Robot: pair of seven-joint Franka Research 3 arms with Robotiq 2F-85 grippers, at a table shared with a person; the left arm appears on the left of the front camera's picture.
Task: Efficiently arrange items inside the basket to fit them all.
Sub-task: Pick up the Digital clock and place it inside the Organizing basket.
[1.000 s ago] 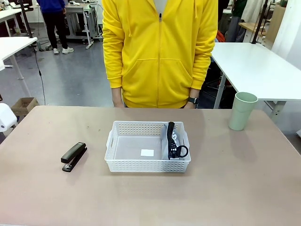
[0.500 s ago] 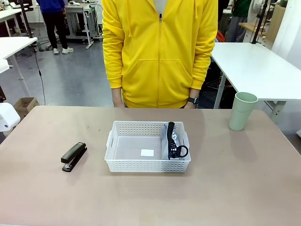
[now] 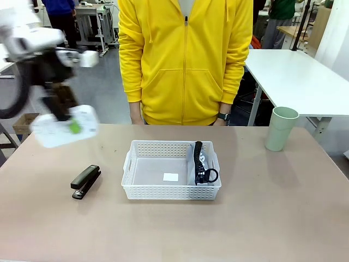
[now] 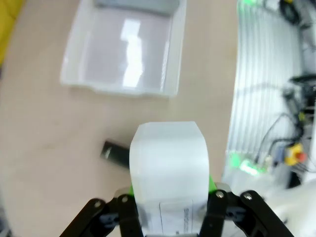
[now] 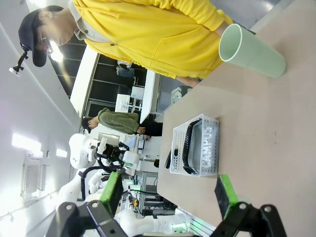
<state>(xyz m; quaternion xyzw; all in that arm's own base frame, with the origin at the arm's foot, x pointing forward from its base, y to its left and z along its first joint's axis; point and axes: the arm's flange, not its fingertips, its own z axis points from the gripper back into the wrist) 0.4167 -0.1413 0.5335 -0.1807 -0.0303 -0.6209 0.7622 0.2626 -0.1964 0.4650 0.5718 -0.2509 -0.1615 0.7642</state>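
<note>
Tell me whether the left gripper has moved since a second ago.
Yes. The left gripper, shut on the small white box, has swung in from the left edge to above the black stapler.

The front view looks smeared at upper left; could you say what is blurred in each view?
Front view: the left gripper and the small white box it holds are motion-smeared; basket, stapler and cup crisp. Left wrist view: box fairly sharp, table behind soft. Right wrist view: mostly sharp.
</note>
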